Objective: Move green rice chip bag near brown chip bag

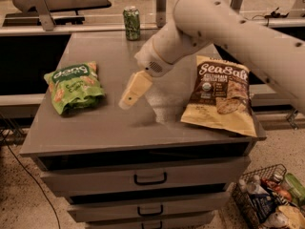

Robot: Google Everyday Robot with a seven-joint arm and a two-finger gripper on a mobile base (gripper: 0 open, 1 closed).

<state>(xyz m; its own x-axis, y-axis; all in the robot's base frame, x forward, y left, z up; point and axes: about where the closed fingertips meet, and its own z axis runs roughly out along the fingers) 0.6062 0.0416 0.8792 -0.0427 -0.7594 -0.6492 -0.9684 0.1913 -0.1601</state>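
The green rice chip bag (74,86) lies on the left side of the grey cabinet top (114,123). The brown chip bag (222,94) lies flat on the right side, its pale yellow lower part reaching the front right corner. My gripper (131,92) hangs over the middle of the top, between the two bags. It points down and left toward the green bag, about a hand's width from it, and holds nothing.
A green drink can (132,23) stands at the back edge of the top. The cabinet has drawers (150,178) at the front. A wire basket (269,204) of items sits on the floor at the lower right. A metal post (161,6) stands behind the can.
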